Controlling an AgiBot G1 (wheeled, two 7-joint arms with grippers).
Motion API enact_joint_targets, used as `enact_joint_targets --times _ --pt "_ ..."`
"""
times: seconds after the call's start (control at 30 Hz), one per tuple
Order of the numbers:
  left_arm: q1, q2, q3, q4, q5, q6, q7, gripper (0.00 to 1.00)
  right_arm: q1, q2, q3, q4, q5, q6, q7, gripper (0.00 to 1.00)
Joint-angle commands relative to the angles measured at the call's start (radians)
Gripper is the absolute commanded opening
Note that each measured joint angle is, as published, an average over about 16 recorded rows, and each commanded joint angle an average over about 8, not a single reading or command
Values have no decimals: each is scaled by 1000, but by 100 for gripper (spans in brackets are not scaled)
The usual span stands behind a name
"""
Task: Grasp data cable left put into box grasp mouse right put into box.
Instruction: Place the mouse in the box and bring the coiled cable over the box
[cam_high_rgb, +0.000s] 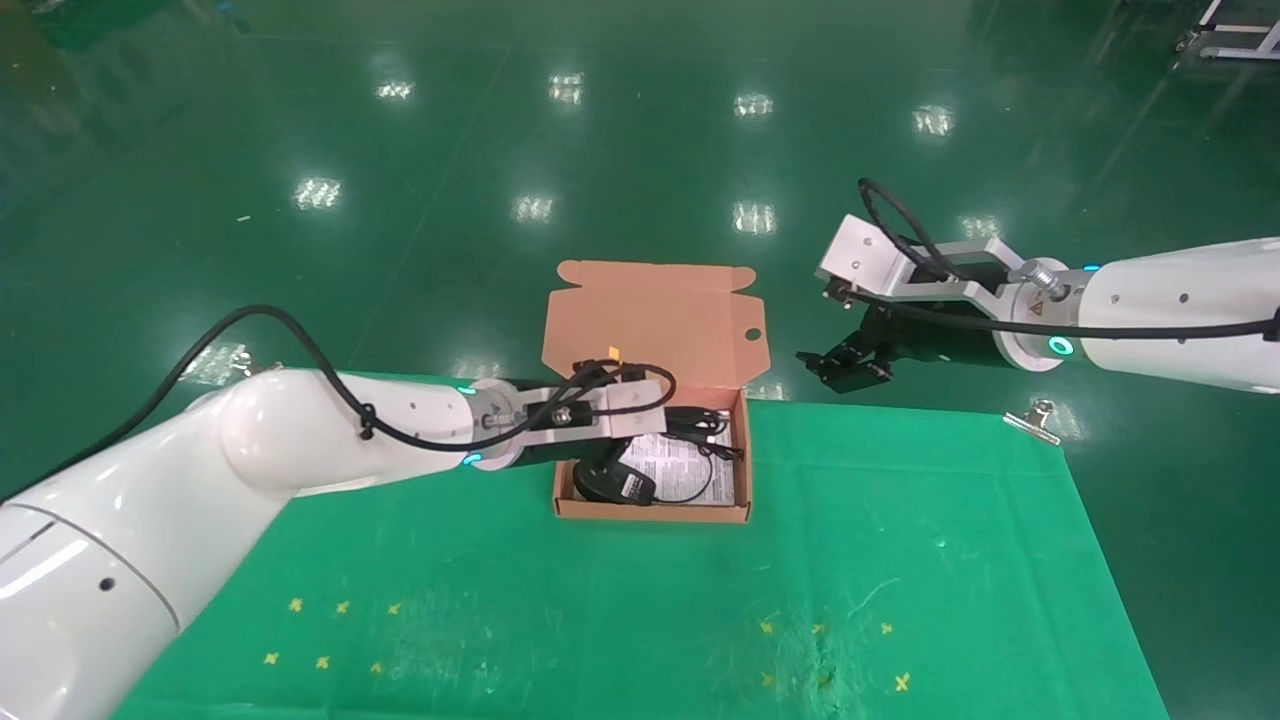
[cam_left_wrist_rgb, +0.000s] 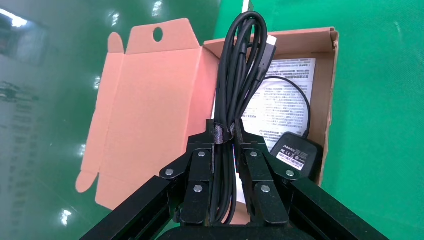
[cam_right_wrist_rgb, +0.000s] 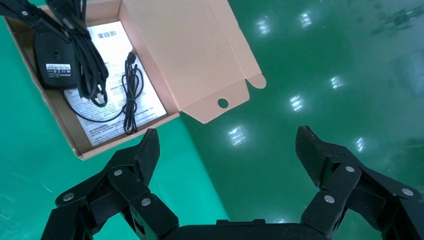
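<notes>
My left claw (cam_left_wrist_rgb: 223, 150) is clamped on the thin black data cable (cam_left_wrist_rgb: 240, 75), a long narrow looped bundle bound by a dark strap, which sits right between my fingers (cam_left_wrist_rgb: 197, 172). In the left wrist view the bundle runs out from the claw over the interior of the shallow orange-brown cardboard box (cam_left_wrist_rgb: 327, 100); I cannot tell whether its far end touches the lining. In the head view the left claw (cam_high_rgb: 655, 425) is over the box (cam_high_rgb: 650, 512), whose flap lid (cam_high_rgb: 655, 320) stands open on the far side, tabs and round hole visible.

Inside the box, the small black wired mouse (cam_high_rgb: 610, 483) lies belly-up in the near-left corner, its white label showing. It rests on the white printed sheet (cam_high_rgb: 690, 465) that lines the floor. The mouse's thin black cord (cam_right_wrist_rgb: 131, 92) is partly coiled and partly loose across that sheet, beside the mouse.

My right claw (cam_high_rgb: 845, 365) is held off the far right edge of the table, well apart from the box, over the glossy green floor (cam_high_rgb: 640, 150). Its fingers (cam_right_wrist_rgb: 145, 155) are spread wide with nothing between them.

The box stands at the far edge of the table, on the green cloth (cam_high_rgb: 900, 560) that covers it. Small yellow cross marks (cam_high_rgb: 320, 661) dot the cloth nearer to me. A metal clip (cam_high_rgb: 1035, 418) grips the cloth's far right corner.
</notes>
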Motion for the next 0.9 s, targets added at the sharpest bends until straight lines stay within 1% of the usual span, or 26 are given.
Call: enact_joint_targets --times 0.03,0.37,0.53,0.77,0.9 --pt "0 1 7 3 -10 -2 3 100 0 2 -1 4 -2 0 2 100" --pt "-1 -14 -2 -16 1 4 -4 100 1 -2 0 -3 0 1 -1 100" --pt "-30 -39 -8 -40 -11 -2 -30 100 25 1 6 1 -11 7 -1 100" --pt "-97 -67 -29 -47 -21 -25 -59 100 75 9 5 37 -38 1 -45 100" --pt "-107 -87 -47 -55 -39 -19 -65 100 84 15 4 53 -42 -14 -70 100"
